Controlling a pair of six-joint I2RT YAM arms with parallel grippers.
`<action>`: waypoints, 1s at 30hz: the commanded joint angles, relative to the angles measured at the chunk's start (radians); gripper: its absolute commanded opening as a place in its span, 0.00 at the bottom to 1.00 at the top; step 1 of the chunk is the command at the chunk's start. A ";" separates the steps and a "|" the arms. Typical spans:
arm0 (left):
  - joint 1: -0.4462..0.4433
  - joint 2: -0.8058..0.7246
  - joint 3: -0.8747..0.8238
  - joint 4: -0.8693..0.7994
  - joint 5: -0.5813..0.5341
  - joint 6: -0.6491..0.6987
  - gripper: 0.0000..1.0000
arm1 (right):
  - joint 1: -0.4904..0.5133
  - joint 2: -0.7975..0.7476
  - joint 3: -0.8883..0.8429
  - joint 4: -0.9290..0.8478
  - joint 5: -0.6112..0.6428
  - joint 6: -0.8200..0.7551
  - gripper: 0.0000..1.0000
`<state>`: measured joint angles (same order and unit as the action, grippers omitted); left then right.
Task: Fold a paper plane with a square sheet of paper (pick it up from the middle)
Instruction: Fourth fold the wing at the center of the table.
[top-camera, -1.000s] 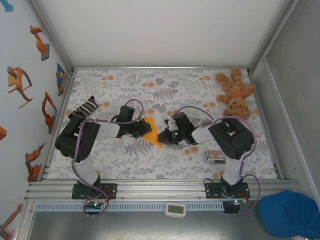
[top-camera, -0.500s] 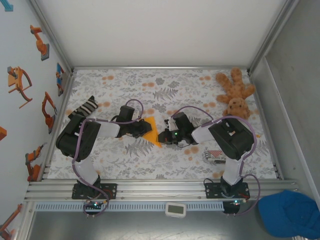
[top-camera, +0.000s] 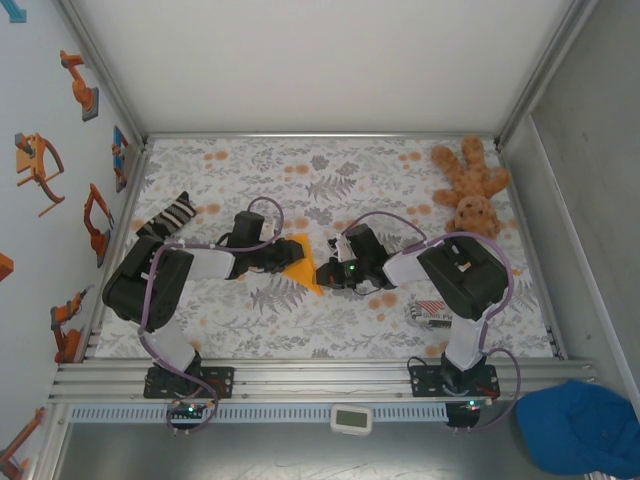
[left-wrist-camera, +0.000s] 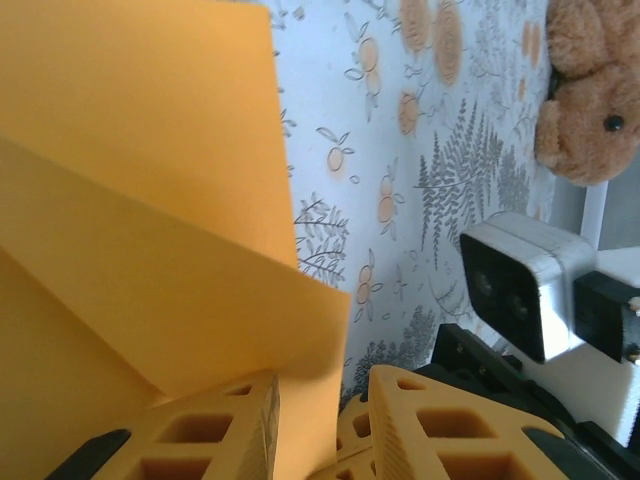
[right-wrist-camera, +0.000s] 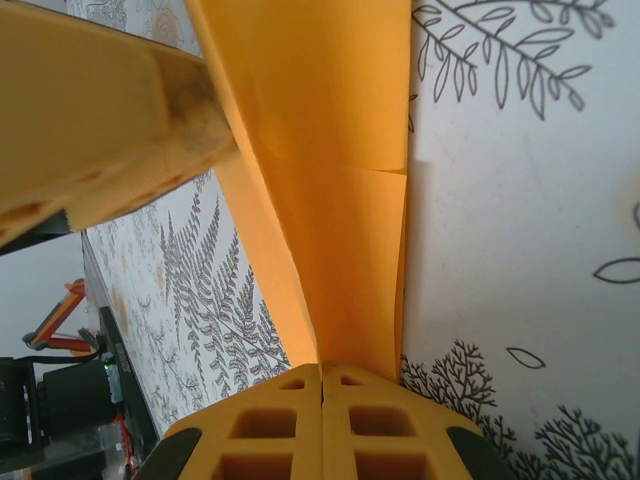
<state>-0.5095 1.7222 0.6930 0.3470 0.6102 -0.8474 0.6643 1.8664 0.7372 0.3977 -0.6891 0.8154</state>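
One change to log: the left hand (left-wrist-camera: 322, 400) is letting go. Its yellow fingers (left-wrist-camera: 210, 440), pinched nearly shut a second ago, now stand parted. The folded edge of the square sheet of paper (left-wrist-camera: 150, 200) lies loose in the gap between them rather than clamped. From above, the left arm's elbow has swung a little outward, away from the right arm, while its wrist stays beside the sheet. The right hand (right-wrist-camera: 322, 385) has not moved. Its two fingers are pressed together tip to tip and the orange sheet runs straight out from between them, so it alone grips the paper. The sheet is already creased, one layer doubled over another, and sits between the two hands, low over the worktop (top-camera: 300, 325); whether it touches the surface I cannot tell. Judgement: a crease has probably just been pressed and the left hand is freeing itself for a new hold. The folding looks early, with no dart shape yet. Risk: held by one pinch only, the thin sheet may sag or spring open.
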 joint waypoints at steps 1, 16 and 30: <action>0.009 -0.019 -0.012 0.003 0.003 0.031 0.29 | -0.003 0.014 -0.012 -0.128 0.078 -0.027 0.00; 0.001 0.025 0.020 0.004 0.008 0.008 0.32 | -0.003 0.022 -0.006 -0.131 0.079 -0.033 0.00; -0.017 0.052 0.052 0.000 0.010 0.006 0.30 | -0.002 0.033 -0.005 -0.160 0.095 -0.059 0.05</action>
<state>-0.5228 1.7588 0.7193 0.3443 0.6029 -0.8425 0.6655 1.8660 0.7486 0.3702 -0.6880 0.7879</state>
